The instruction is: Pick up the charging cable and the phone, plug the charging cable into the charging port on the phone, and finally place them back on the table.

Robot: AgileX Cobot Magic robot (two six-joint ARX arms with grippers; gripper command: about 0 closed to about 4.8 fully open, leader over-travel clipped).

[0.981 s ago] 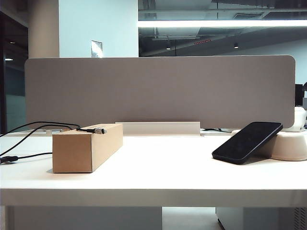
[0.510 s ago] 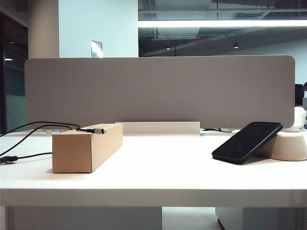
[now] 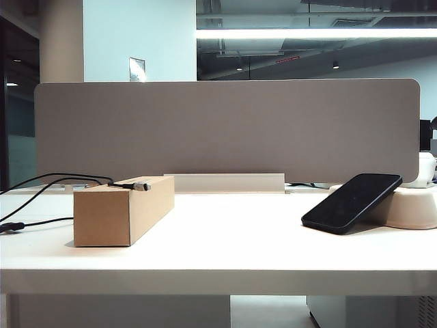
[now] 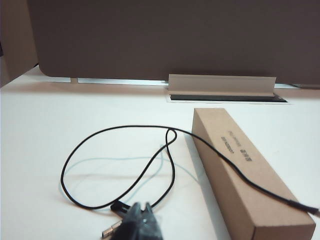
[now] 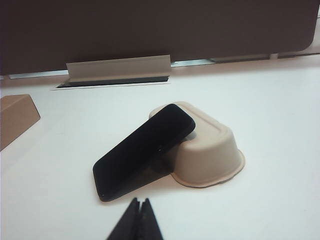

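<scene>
Left gripper [image 4: 141,220] is clenched w/ nothing in it, hovering over the table [image 3: 225,253] near the coiled part of the charging cable [image 4: 150,170]. Neither gripper shows in the exterior view. At left of the exterior frame the cable runs in from the edge & drapes over a cardboard box [image 3: 123,210], plug tip resting on the box top. Grey partition [image 3: 225,130] spans the back. At right, the phone [image 3: 352,202] leans tilted, lower end on the table, upper end propped on an upturned off-white tray [image 3: 413,208]. Right gripper [image 5: 139,220] is also clenched & empty, hovering just short of the phone's lower end.
</scene>
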